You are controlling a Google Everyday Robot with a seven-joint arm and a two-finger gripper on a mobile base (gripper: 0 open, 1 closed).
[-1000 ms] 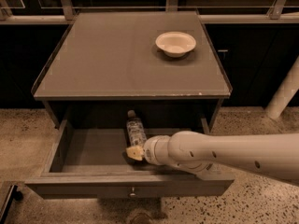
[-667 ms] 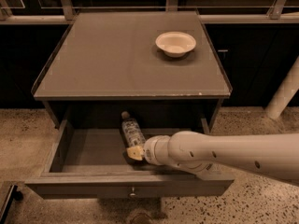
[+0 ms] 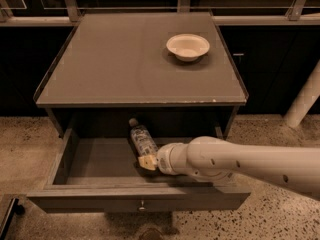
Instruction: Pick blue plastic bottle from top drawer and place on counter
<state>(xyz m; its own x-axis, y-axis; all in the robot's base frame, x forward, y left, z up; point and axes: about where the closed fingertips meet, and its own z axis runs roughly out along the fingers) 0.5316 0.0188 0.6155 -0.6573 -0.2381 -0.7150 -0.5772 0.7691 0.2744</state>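
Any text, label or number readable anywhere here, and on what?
Label on the blue plastic bottle, lying in the top drawer: print too blurred to read.
On the gripper, at the bottle's near end: no text visible.
Nothing else carries text.

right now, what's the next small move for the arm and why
Probably a short, slow lift. The gripper sits at the near end of the blue plastic bottle, which lies in the open top drawer with its cap pointing toward the back, below the counter. I cannot tell if the grip is set, so rise gently.
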